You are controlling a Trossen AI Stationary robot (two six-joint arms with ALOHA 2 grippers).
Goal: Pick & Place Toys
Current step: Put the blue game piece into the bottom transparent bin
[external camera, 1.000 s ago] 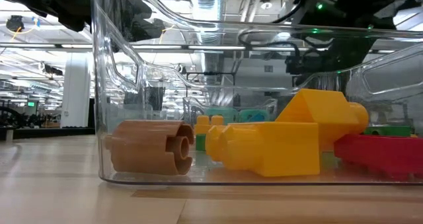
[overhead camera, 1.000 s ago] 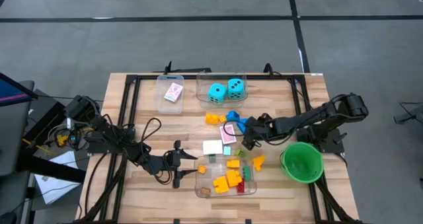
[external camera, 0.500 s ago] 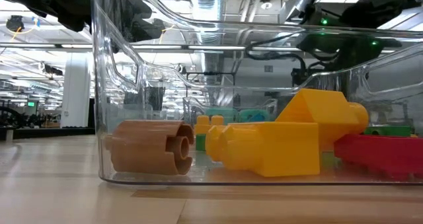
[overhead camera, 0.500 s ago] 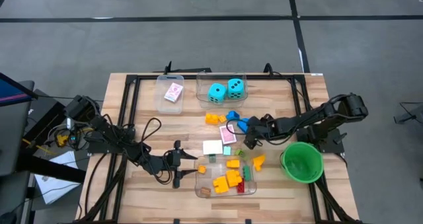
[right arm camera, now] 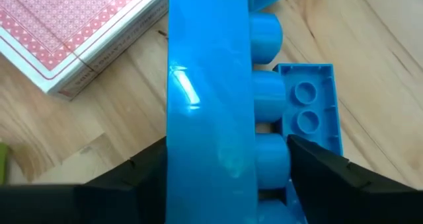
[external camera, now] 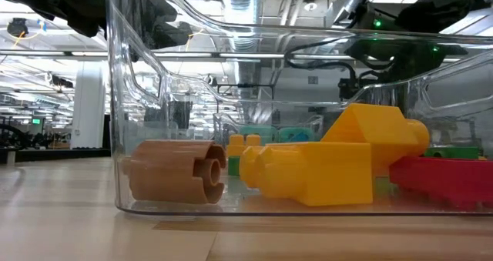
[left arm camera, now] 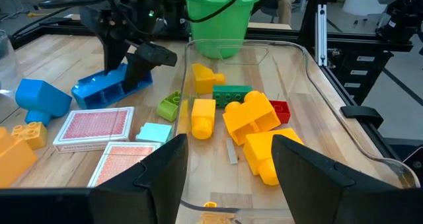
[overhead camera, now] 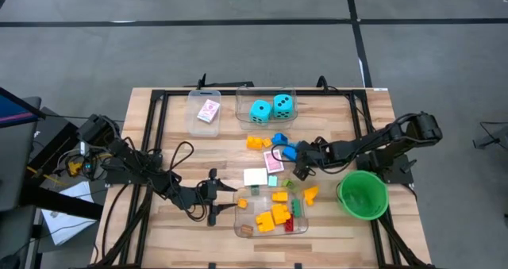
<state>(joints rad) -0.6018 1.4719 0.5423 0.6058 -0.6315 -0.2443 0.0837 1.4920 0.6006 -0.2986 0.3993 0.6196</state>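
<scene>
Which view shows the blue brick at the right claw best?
The right wrist view: the blue brick fills it, between the right claw's fingers. The left wrist view shows it farther off; the high view, a speck; the low view, nothing.

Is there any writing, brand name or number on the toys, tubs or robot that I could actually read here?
No readable words, brands or numbers show in any view.
Dice: black dots only, no numerals.
Card decks: a red patterned back, small lettering along one box's side edge.
Blue brick: plain, nothing printed that shows.
Green sign in the room behind: too small to read.
</scene>
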